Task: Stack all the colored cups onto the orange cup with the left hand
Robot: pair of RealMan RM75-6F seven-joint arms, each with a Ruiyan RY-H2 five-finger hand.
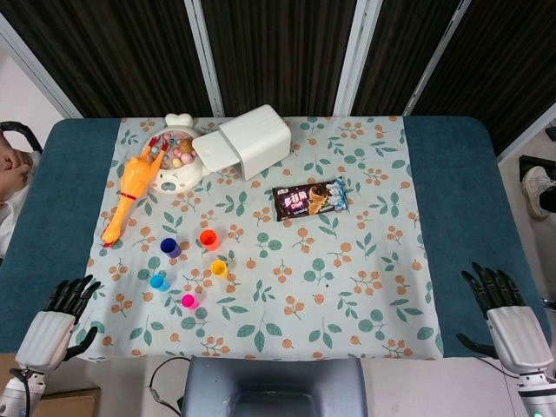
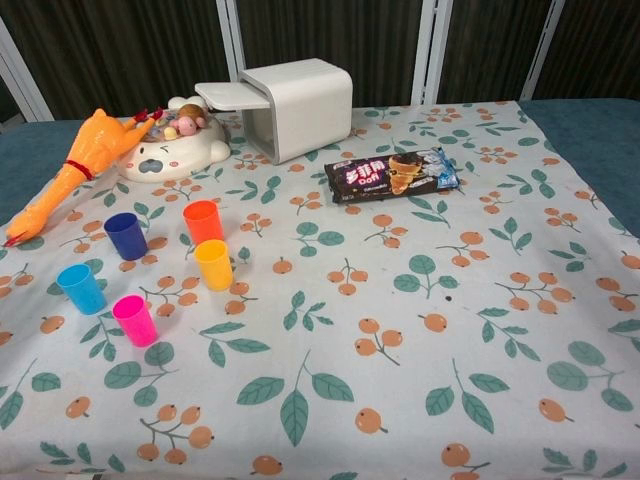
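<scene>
The orange cup (image 1: 208,239) stands upright on the bench (image 1: 452,200), with 4 other cups, the yellow cup (image 1: 219,268) nearest, grouped just beside it. The left robot hand (image 1: 62,306), fingers spread and holding nothing, lies nearer; the cups lie forward and to its right. The right robot hand (image 1: 499,300), likewise spread, is well apart.
</scene>
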